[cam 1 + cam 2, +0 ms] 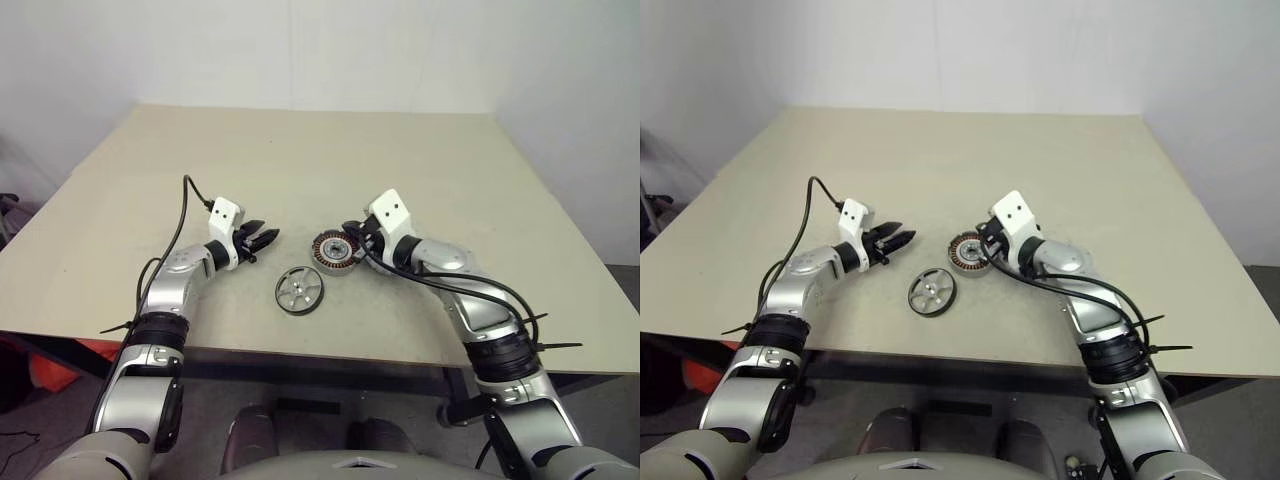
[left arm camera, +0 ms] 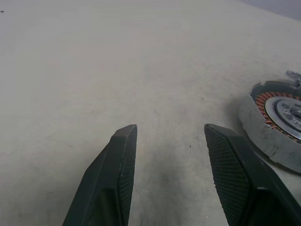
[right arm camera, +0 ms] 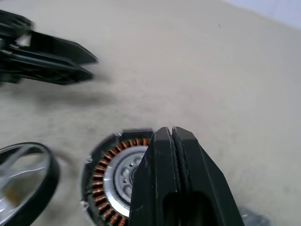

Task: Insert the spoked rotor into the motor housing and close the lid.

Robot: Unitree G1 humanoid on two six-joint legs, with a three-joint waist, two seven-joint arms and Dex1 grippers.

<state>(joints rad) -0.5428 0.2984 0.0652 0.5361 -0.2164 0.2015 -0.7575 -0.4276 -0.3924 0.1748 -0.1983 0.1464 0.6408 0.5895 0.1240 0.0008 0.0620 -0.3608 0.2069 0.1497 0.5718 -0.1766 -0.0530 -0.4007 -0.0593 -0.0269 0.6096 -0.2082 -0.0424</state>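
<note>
The flat dark-grey spoked rotor [image 1: 299,291] lies near the table's front edge, probably nearer the empty, half-open left gripper [image 1: 262,240]. The pinched-shut right gripper [image 3: 172,136] hovers over the silver-rimmed, copper-wound motor housing [image 1: 334,251].

light: bright, even, pretty diffuse from above | shadows: soft, faint ones on the bench [image 1: 420,150] | glare: nothing harsh, slight sheen on the motor housing [image 2: 277,125] rim | blur: right wrist view smeared, spoked rotor [image 3: 23,181] fuzzy | head views: sharp enough
</note>
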